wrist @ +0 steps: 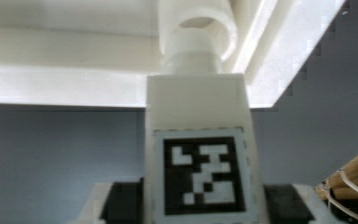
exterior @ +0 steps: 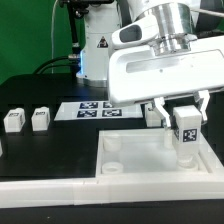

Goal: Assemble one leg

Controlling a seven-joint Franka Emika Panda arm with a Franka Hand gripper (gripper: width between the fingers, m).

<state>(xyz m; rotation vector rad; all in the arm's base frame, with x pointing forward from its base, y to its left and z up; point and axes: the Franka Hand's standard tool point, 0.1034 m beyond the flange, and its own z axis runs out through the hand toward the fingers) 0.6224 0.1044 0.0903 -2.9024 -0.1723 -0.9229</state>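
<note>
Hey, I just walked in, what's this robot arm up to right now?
The arm's gripper is shut on the leg, a small white peg with a square marker on its face. It holds the leg upright over the large white square piece, toward the exterior view's right. Whether the leg's tip has entered a corner hole cannot be told. A second leg and a third leg sit on the table at the exterior view's left, near the marker board.
</note>
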